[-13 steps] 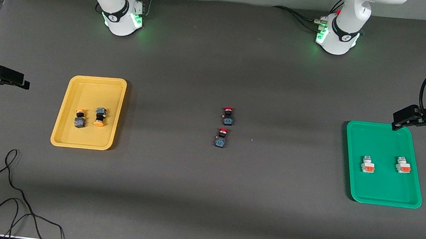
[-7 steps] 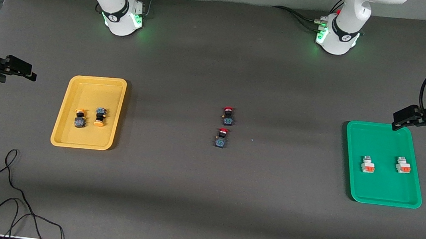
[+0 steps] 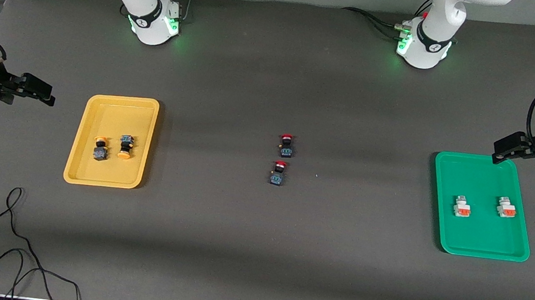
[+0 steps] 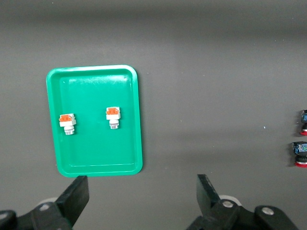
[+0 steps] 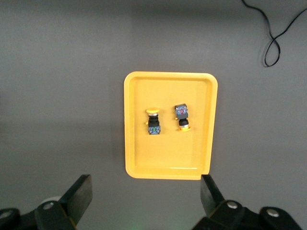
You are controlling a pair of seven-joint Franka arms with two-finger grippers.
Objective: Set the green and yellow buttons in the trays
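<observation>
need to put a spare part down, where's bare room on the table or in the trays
Bare mat lies between the shallow yellow plastic tray and the two red-capped dark buttons at the middle, and between those and the shallow green plastic tray. The whole strip nearest the front camera is bare, save a black cable. Each tray holds two buttons mid-floor; its ends are bare.

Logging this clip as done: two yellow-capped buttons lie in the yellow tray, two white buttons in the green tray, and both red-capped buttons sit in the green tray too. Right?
Not quite. The red-capped buttons lie on the bare table mat between the trays, as the front view shows. The rest holds: two yellow-capped buttons in the yellow tray, two white buttons in the green tray.
</observation>
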